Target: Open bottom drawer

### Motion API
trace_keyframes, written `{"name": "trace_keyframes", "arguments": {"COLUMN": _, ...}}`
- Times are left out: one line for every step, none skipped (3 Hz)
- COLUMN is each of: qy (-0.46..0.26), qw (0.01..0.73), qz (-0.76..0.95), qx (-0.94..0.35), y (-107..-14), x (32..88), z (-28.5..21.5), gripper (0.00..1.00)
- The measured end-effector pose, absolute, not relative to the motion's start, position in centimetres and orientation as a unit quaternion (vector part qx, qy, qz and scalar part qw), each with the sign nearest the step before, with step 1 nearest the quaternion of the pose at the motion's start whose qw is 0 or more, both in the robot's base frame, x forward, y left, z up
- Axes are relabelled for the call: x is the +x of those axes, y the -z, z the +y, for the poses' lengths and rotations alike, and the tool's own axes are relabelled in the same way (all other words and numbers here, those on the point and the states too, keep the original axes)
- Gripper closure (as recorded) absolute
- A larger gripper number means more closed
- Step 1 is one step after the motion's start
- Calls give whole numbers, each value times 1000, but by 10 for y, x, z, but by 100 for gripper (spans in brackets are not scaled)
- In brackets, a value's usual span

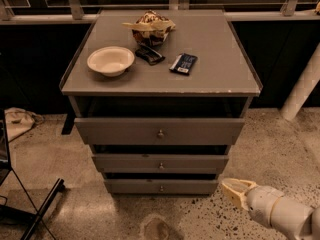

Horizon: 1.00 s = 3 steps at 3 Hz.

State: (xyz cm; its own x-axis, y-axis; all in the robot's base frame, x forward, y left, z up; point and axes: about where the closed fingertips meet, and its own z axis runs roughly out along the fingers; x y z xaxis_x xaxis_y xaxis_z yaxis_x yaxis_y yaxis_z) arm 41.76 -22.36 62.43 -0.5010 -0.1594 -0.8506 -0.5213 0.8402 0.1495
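One gripper (229,186), low and just right of the bottom drawer (161,186), not touching, with fingers (241,193) clenched on nothing.

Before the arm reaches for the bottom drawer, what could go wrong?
The gripper hangs low, right of the bottom drawer, off its small knob; it may strike the front's corner on approach. The middle drawer's knob sits directly above and looks alike, so it might pull the wrong drawer.

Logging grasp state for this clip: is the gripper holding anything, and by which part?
Nothing. The gripper hangs right of the bottom drawer, clear of its knob.
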Motion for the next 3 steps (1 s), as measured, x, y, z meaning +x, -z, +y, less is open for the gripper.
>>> {"name": "trace_keyframes", "arguments": {"qy": -190, "qw": 481, "qz": 832, "qx": -200, "y": -614, "x": 431, "z": -212, "gripper": 100}}
{"name": "trace_keyframes", "arguments": {"qy": -190, "qw": 481, "qz": 832, "qx": -201, "y": -614, "x": 432, "z": -211, "gripper": 100}}
{"name": "trace_keyframes", "arguments": {"qy": -205, "qw": 476, "qz": 833, "qx": -193, "y": -601, "x": 432, "z": -211, "gripper": 100}}
